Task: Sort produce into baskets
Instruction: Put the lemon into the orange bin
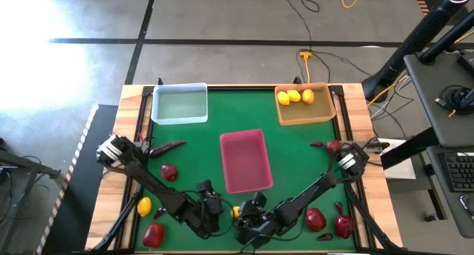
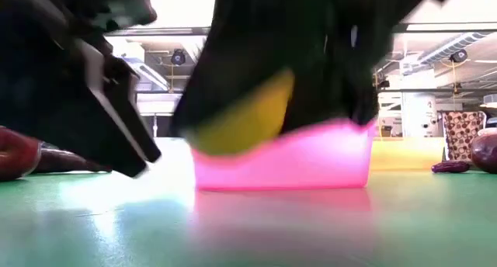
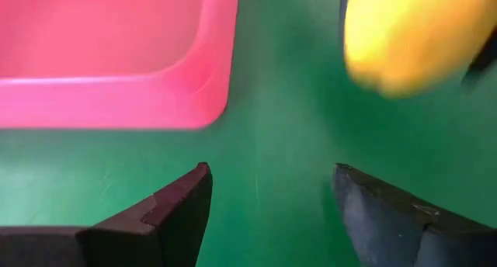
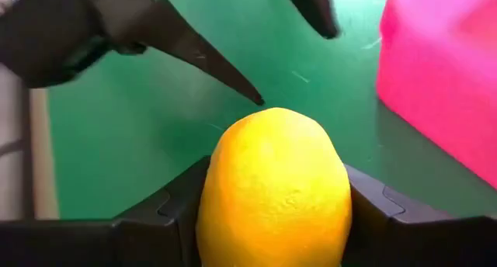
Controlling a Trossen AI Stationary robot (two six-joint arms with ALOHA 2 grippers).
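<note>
high view / lemon [image 1: 235,210]: near desk [image 1: 296,155] edge, centre, just below the pink-red tray [image 1: 245,161]; sits at tip of right end effector [image 1: 244,213].
high view / left end effector [image 1: 210,201]: just beside the lemon on its left side, nothing between fingers.
high view / goal: tan-orange tray [image 1: 304,105] at far right corner, already holding three lemons; well apart from held lemon, diagonal across desk, on right arm's own side.
high view / rest: pale blue tray [image 1: 180,104] far left; red fruits and dark maroon pieces loose on both sides; another lemon at left edge.
low view / lemon [image 2: 247,116]: in front of pink-red tray [image 2: 295,162], flanked by dark arm parts; contact with desk unclear.
left wrist view / left end effector [image 3: 268,201]: fingers spread, empty, bare green between; lemon [image 3: 408,34] ahead and off to one side, not between fingers.
right wrist view / right end effector [image 4: 272,201]: pinching the lemon [image 4: 273,189], one finger each flank; long axis runs forward along fingers, not across.
judgement: right arm nearer and already gripping; next move likely lift, then carry away from pink-red tray [image 4: 443,88] toward tan-orange tray.
risk: left fingers [image 4: 202,61] close ahead of lemon, clash possible on lift.
</note>
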